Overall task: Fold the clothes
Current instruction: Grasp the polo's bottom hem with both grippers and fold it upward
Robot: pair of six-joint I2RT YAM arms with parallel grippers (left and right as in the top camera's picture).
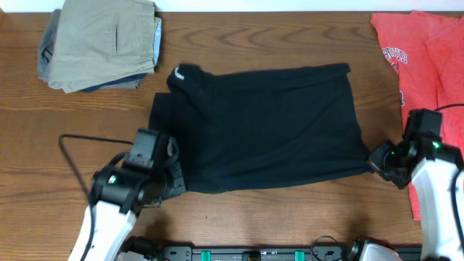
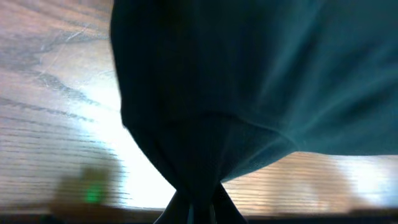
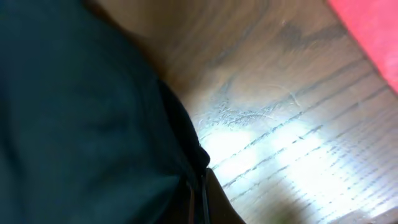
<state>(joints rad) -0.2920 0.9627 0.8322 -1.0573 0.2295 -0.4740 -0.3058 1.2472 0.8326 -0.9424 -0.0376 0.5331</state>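
Observation:
The black shirt (image 1: 268,127) lies spread across the middle of the wooden table, folded into a rough rectangle, with its collar and white label at the upper left (image 1: 181,74). My left gripper (image 1: 172,174) is shut on the shirt's near left corner; the left wrist view shows the fabric (image 2: 249,81) bunched and pinched between the fingers (image 2: 198,208). My right gripper (image 1: 377,159) is shut on the shirt's near right corner; the right wrist view shows the dark cloth (image 3: 81,118) clamped at the fingers (image 3: 200,199).
Folded khaki trousers (image 1: 101,40) lie at the far left corner. A red-orange T-shirt (image 1: 428,65) with white print lies along the right edge, also in the right wrist view (image 3: 373,31). A black cable (image 1: 72,156) loops left of the left arm.

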